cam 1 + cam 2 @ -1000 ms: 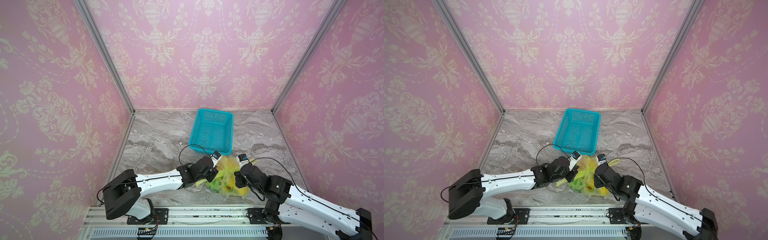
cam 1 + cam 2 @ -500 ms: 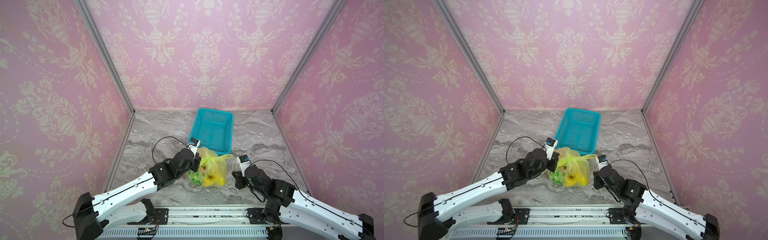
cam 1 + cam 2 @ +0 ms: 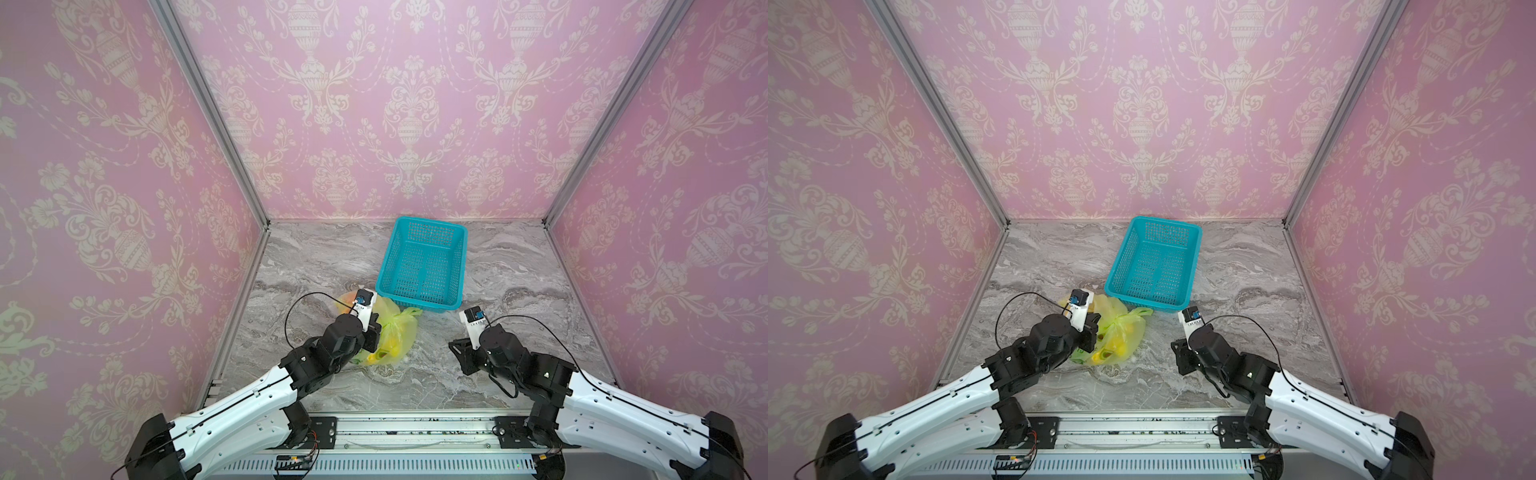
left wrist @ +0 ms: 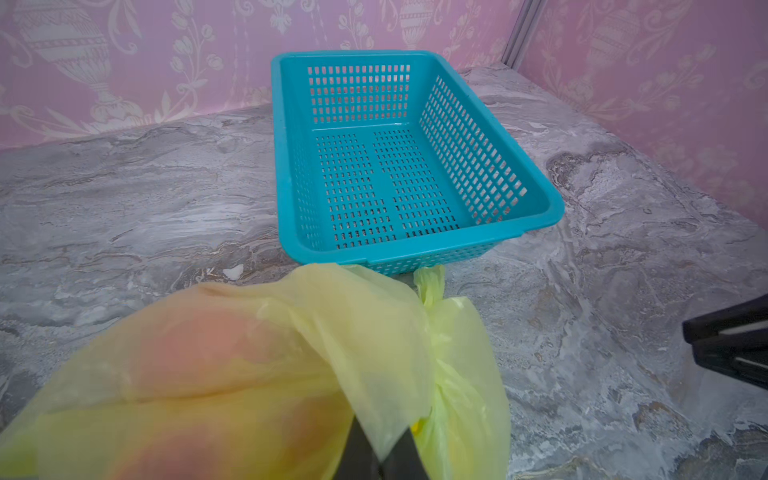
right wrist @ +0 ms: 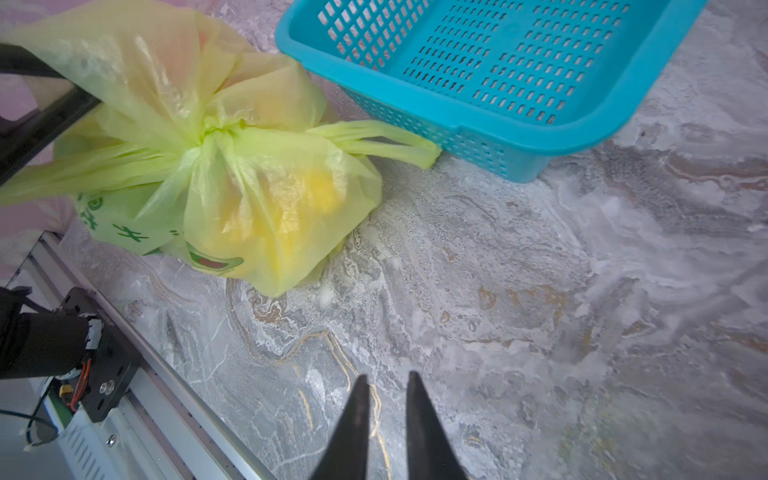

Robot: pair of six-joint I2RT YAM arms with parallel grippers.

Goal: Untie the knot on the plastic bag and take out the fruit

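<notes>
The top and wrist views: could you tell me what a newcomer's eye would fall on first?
The yellow-green plastic bag of fruit, its knot tied, hangs over the marble table just in front of the empty turquoise basket. The left gripper is shut on the bag's film, while the right gripper hangs open to the side.

Bright, even light; the plastic bag (image 4: 232, 374) blurs close up (left wrist).

Yellow-green plastic bag (image 3: 398, 333) beside turquoise basket (image 3: 419, 301)
</notes>
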